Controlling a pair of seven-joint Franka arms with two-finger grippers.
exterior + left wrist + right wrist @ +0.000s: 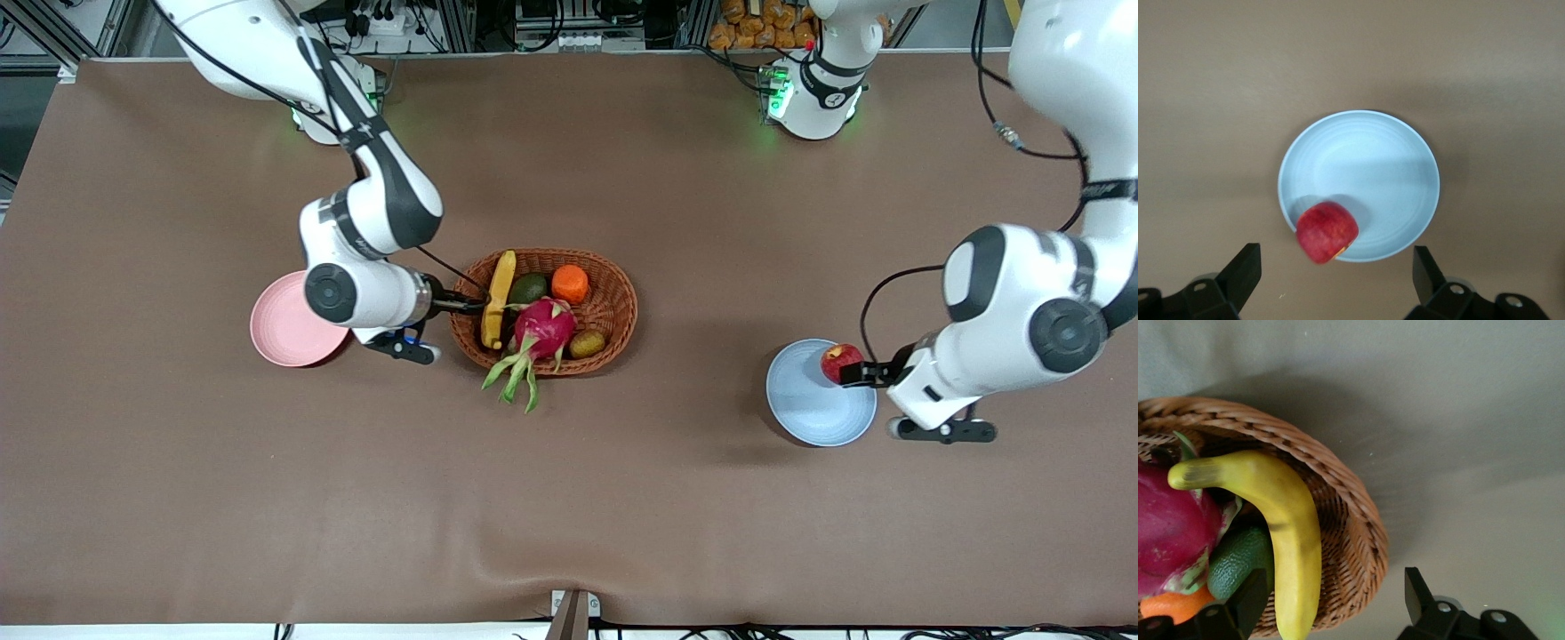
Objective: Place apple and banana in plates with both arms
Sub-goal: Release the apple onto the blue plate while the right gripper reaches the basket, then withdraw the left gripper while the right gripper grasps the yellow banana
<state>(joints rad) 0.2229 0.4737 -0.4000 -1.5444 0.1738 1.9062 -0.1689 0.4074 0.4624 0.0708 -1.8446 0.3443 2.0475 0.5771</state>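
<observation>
The red apple [839, 362] is at the rim of the pale blue plate [818, 404], on the side toward the left arm's end. In the left wrist view the apple [1327, 231] overlaps the plate's [1365, 167] edge. My left gripper [859, 373] [1335, 267] is open well above the apple, with its fingers wide apart and touching nothing. The yellow banana [498, 298] [1288, 533] lies along the wicker basket's [618, 307] edge. My right gripper [464, 303] [1333, 590] is open over that edge and straddles the banana and the rim. The pink plate [280, 333] is partly hidden under the right wrist.
The basket [1351, 513] also holds a magenta dragon fruit [542, 331], an orange [570, 284], a green avocado [529, 287] and a brown kiwi [588, 343]. The brown cloth has a wrinkle near the front edge [498, 569].
</observation>
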